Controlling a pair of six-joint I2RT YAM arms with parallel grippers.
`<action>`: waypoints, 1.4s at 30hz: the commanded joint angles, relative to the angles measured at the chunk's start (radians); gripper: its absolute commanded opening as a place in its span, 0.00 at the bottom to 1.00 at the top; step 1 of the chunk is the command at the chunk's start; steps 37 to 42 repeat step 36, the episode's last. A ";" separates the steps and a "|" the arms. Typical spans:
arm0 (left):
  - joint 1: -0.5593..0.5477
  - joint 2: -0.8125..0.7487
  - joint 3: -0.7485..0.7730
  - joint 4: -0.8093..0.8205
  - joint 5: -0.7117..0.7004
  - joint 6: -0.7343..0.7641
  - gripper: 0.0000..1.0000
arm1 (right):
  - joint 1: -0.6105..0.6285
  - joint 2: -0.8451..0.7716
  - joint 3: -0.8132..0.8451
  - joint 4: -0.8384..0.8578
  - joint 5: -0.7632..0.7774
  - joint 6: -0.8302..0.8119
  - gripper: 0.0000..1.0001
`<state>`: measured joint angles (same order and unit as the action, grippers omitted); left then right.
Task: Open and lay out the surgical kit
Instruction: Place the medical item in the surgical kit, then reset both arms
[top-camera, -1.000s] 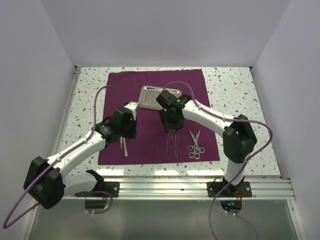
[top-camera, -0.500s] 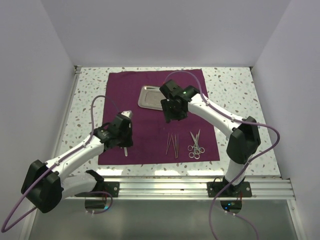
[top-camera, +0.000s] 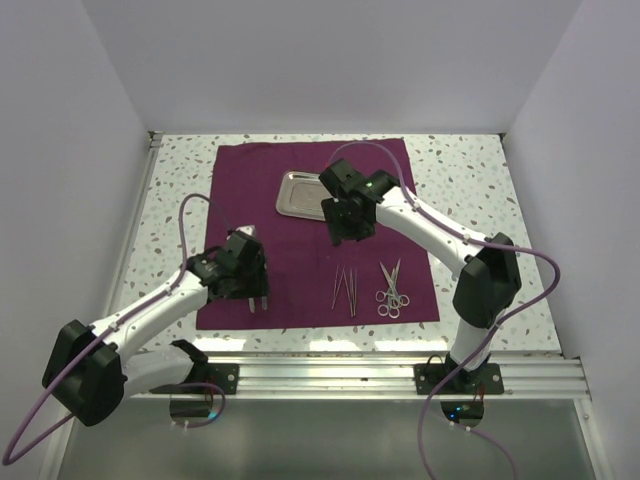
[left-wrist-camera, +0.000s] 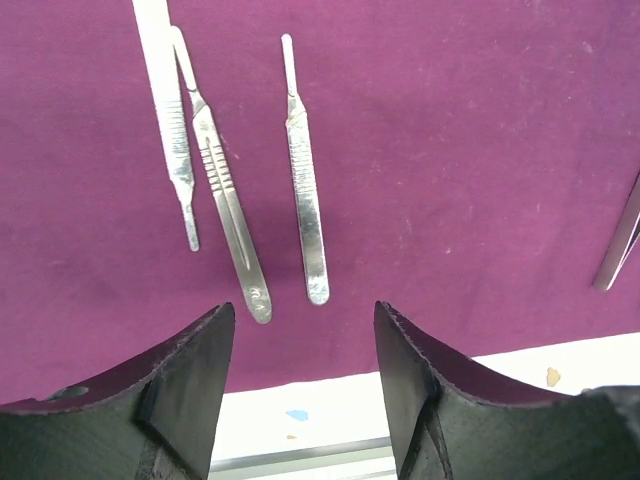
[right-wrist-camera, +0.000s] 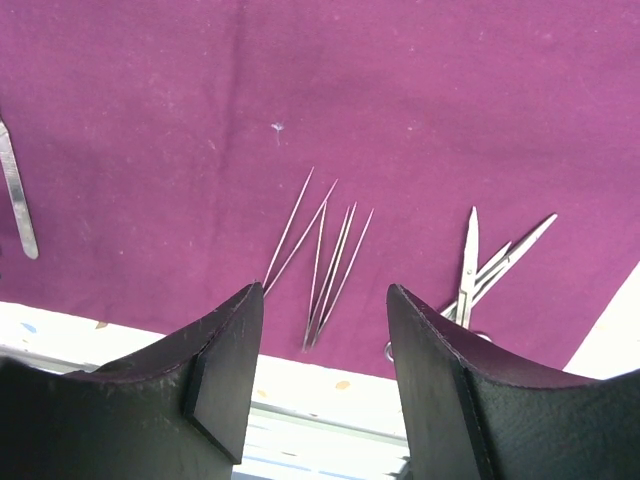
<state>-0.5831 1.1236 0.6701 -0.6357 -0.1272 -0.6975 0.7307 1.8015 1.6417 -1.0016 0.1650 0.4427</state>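
The surgical kit's maroon cloth (top-camera: 300, 255) lies spread flat on the table, with the shiny steel tray (top-camera: 297, 195) on its far half. In the left wrist view three slim silver instruments (left-wrist-camera: 305, 180) lie side by side on the cloth (left-wrist-camera: 450, 150), just beyond my left gripper (left-wrist-camera: 305, 330), which is open and holds nothing. From above, the left gripper (top-camera: 257, 297) hovers at the cloth's near left edge. My right gripper (right-wrist-camera: 325, 310) is open and empty above the fanned probes (right-wrist-camera: 325, 255) and the scissors (right-wrist-camera: 478, 265). In the top view that right gripper (top-camera: 340, 235) hangs beside the tray.
Bare speckled tabletop (top-camera: 170, 200) shows around the cloth, with white walls on three sides. An aluminium rail (top-camera: 350, 370) carrying both arm bases runs along the near edge. Purple cables loop off both arms.
The left gripper drew back to the cloth's near edge and opened, leaving a slim instrument lying beside two others. The right arm rose toward the tray.
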 joint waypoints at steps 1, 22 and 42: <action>-0.001 -0.013 0.078 -0.044 -0.045 -0.013 0.62 | -0.008 -0.002 0.064 -0.031 0.001 -0.024 0.57; -0.001 -0.526 0.178 0.252 -0.479 0.335 1.00 | -0.014 -0.553 -0.206 0.409 0.370 -0.156 0.99; -0.001 -0.299 0.232 0.354 -0.387 0.371 0.99 | -0.014 -0.648 -0.246 0.391 0.398 -0.182 0.99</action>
